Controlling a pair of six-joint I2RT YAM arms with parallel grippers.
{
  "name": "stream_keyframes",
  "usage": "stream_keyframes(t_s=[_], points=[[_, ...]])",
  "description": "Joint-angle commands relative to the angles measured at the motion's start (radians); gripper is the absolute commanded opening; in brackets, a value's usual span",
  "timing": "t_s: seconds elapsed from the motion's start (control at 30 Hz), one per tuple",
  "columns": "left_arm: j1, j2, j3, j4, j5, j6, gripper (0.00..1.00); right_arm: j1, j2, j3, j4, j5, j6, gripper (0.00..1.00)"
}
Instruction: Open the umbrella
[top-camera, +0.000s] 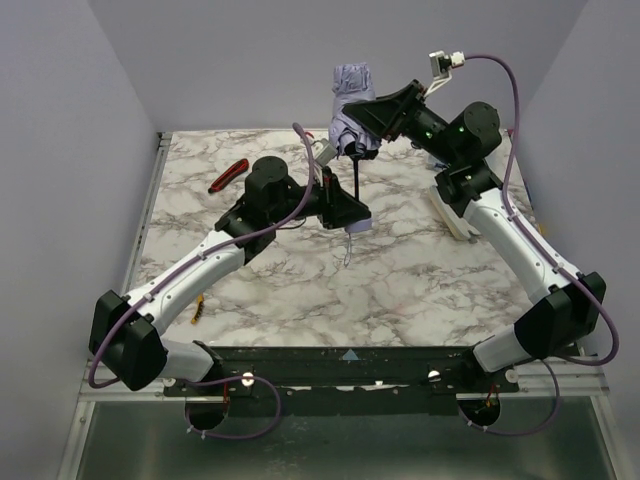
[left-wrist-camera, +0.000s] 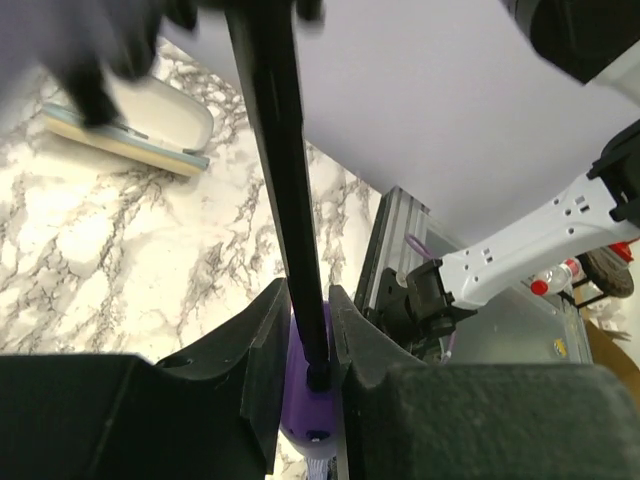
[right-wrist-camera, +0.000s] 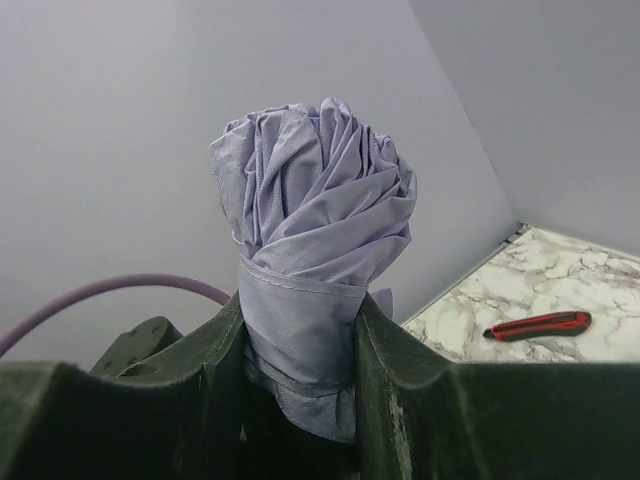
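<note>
The umbrella (top-camera: 352, 105) is collapsed, a pale lavender roll held upright above the table's far middle. My right gripper (top-camera: 368, 128) is shut on the rolled canopy (right-wrist-camera: 310, 250), its fingers (right-wrist-camera: 395, 380) pressed against the strap-wrapped fabric. A thin black shaft (top-camera: 355, 178) runs down from the roll to the small lavender handle (top-camera: 354, 224). My left gripper (top-camera: 350, 212) is shut just above that handle (left-wrist-camera: 305, 395), with the shaft (left-wrist-camera: 285, 180) rising between its fingers (left-wrist-camera: 262, 350). A wrist loop (top-camera: 347, 250) hangs below the handle.
A red-handled cutter (top-camera: 228, 175) lies at the far left of the marble table (top-camera: 400, 280); it also shows in the right wrist view (right-wrist-camera: 537, 325). A white and teal block (top-camera: 452, 215) lies at the right, under the right arm. A yellow-handled tool (top-camera: 198, 310) lies by the left arm.
</note>
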Motion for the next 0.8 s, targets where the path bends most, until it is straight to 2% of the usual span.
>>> stream_keyframes(t_s=[0.0,0.47,0.77], points=[[-0.031,-0.007,-0.041,-0.038,0.062,0.064,0.24,0.002,0.009,0.091,0.116,0.035,-0.017,0.00],[-0.054,-0.044,-0.157,-0.057,0.089,0.145,0.24,-0.037,0.121,0.285,0.136,0.075,-0.040,0.00],[-0.116,-0.064,-0.279,-0.079,0.103,0.217,0.23,-0.069,0.175,0.410,0.139,0.113,-0.060,0.00]])
